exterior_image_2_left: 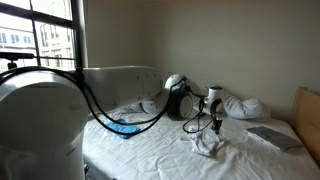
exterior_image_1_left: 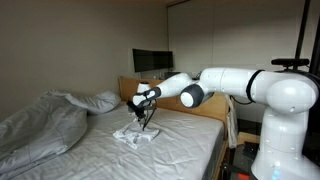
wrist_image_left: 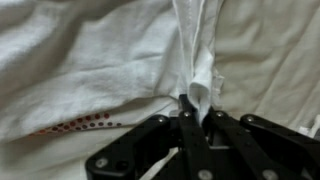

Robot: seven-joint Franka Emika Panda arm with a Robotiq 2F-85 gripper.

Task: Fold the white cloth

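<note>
Your gripper [exterior_image_1_left: 147, 118] hangs low over the middle of the bed [exterior_image_1_left: 175, 150], pointing down at the sheet, and it has a fold of the white cloth [exterior_image_1_left: 135, 136] pinched in it. In the wrist view the two dark fingers [wrist_image_left: 185, 125] are pressed together on a narrow ridge of fabric that rises from the rest of the white cloth [wrist_image_left: 90, 60] into the gripper [wrist_image_left: 193, 108]. Nothing but that cloth sits between the pads.

The bulk of the cloth lies crumpled on the bed's sheet directly under your gripper. In both exterior views it is a small bright heap near the bed's middle, with one part drawn up to the tips of the gripper [exterior_image_2_left: 212, 127] and the rest of the white cloth [exterior_image_2_left: 208, 146] spread on the bed [exterior_image_2_left: 160, 152] below. A red dotted mark [wrist_image_left: 85, 125] shows on the part of the fabric that lies flat on the bed.

Your arm [exterior_image_1_left: 230, 85] reaches in from one long side of the bed. The rumpled duvet [exterior_image_1_left: 40, 125] is heaped along the opposite side of the bed, well apart from the cloth. A pillow [exterior_image_1_left: 100, 102] rests at the head end of the bed, in front of the wooden headboard [exterior_image_1_left: 125, 88]. A dark monitor [exterior_image_1_left: 150, 62] stands beyond the head of the bed. In an exterior view a blue item [exterior_image_2_left: 125, 127] lies on the bed near the arm's side, apart from the cloth.
</note>
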